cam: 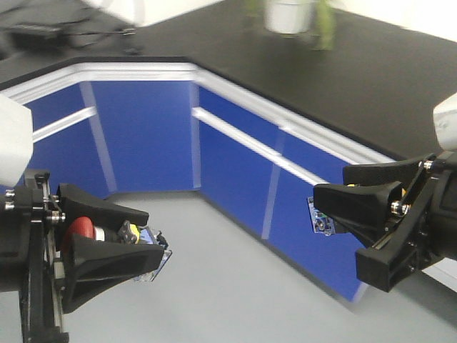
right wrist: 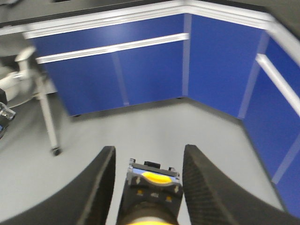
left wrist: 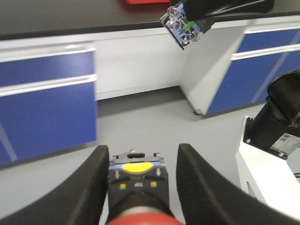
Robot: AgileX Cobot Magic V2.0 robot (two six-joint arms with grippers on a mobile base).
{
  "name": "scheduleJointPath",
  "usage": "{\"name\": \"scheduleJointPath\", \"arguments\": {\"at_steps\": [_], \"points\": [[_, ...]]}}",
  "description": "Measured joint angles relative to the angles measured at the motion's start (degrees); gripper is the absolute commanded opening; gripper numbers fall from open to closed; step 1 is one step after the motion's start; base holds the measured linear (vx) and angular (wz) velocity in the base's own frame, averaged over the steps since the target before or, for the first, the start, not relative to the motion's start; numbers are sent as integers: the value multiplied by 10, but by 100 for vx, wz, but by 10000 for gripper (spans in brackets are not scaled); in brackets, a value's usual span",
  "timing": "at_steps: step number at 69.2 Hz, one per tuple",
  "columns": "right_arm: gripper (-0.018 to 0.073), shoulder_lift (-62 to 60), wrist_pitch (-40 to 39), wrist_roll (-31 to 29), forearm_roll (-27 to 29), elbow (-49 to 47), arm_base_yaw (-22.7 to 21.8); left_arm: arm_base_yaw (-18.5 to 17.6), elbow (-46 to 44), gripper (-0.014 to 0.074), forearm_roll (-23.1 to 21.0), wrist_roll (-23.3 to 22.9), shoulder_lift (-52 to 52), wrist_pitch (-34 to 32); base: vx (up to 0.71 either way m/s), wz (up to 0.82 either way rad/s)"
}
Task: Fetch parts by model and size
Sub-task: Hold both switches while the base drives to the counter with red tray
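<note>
Both arms hang level over the floor (cam: 235,286): the left end effector (left wrist: 140,147) clamps the red switch (left wrist: 137,187), the right end effector (right wrist: 149,152) clamps the yellow switch (right wrist: 152,187), near blurred blue cabinets (cam: 150,136); both caps are cut off by the wrist views' edges

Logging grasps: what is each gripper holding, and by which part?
The left gripper grips the red-capped switch by its black body; the right gripper grips the yellow-capped switch the same way.

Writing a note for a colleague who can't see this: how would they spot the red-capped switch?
Find the blue cabinets under the black counter. Before them, over the grey floor, the left arm's jaws grip the red-capped switch. The right arm's switch looks alike, but its cap is yellow.
</note>
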Motion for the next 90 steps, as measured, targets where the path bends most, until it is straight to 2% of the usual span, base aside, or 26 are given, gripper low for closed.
{"name": "scheduleJointPath", "arguments": {"at_steps": [53, 90], "points": [[-5, 0, 0, 0, 0, 0, 0, 0, 0, -7, 0, 0, 0, 0, 10, -86], [-5, 0, 0, 0, 0, 0, 0, 0, 0, -7, 0, 0, 0, 0, 7, -30]]}}
